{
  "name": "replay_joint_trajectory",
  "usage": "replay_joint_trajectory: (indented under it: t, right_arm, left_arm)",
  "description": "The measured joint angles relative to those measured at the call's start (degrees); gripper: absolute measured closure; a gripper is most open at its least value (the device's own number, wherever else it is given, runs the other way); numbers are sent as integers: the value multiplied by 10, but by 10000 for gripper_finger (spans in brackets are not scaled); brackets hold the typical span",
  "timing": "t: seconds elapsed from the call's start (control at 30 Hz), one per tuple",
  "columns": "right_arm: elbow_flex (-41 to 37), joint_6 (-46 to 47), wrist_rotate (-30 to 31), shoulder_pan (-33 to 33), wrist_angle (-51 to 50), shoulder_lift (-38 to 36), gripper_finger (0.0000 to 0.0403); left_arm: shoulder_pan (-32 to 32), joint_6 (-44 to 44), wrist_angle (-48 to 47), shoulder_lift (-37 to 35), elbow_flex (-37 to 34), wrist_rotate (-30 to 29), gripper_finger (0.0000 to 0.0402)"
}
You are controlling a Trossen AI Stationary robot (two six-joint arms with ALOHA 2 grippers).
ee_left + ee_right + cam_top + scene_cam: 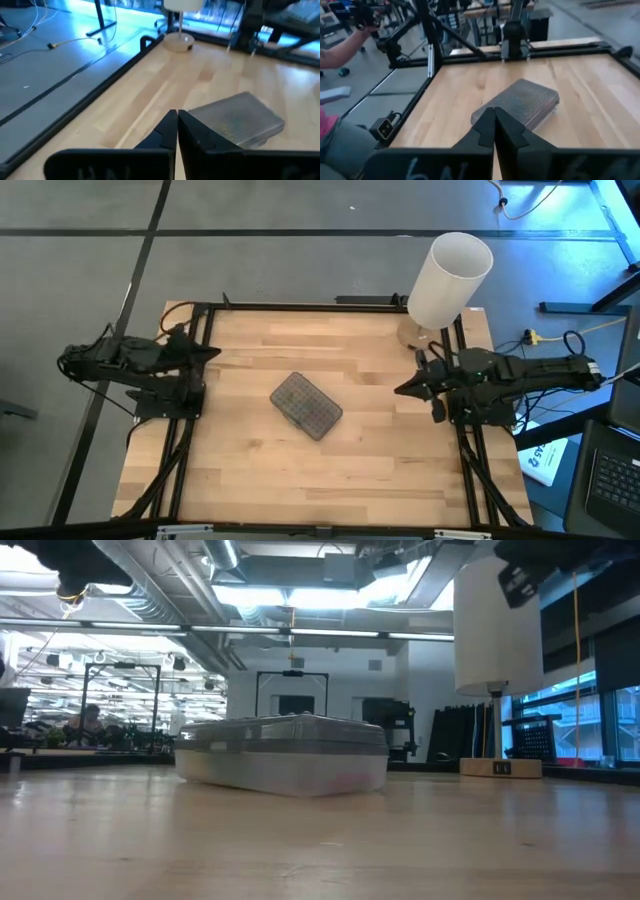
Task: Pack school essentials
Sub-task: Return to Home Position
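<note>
Four eyes on my table.
Overhead looks straight down; low camera sits at tabletop level; my wrist cameras face inward from opposite sides. All share the lidded case.

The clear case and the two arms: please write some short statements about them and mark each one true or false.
1. The clear case lies near the middle of the table with its grey lid on. True.
2. The left end effector grips the case. False: it is shut on nothing, at the table's left side, apart from the case.
3. The right end effector is wide open. False: its fingers are shut together, at the table's right side.
4. The white cylinder stands at the table corner near the right arm. True.
5. The case touches the cylinder. False: they are apart, with bare wood between them.
</note>
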Motion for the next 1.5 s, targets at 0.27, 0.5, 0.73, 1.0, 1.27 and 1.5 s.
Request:
replay_joint_trajectory:
  t: [0.27, 0.5, 0.73, 1.0, 1.27, 1.5]
  right_arm:
    - [-87, 18, 18, 0, 33, -147, 399]
    - [-139, 17, 18, 0, 50, -246, 400]
    - [-185, 15, 20, 0, 52, -329, 399]
    - [-215, 17, 24, 0, 59, -331, 400]
    - [-268, 15, 24, 0, 111, -331, 398]
    - [-302, 13, 23, 0, 130, -330, 398]
  left_arm:
    - [-1, 7, 61, -124, -36, 24, 399]
    - [0, 6, 106, -145, -65, 18, 401]
    - [0, 22, 185, -146, -118, 28, 401]
    - [0, 35, 262, -146, -193, 33, 401]
    - [0, 36, 311, -146, -264, 52, 401]
    - [0, 35, 335, -146, -323, 48, 401]
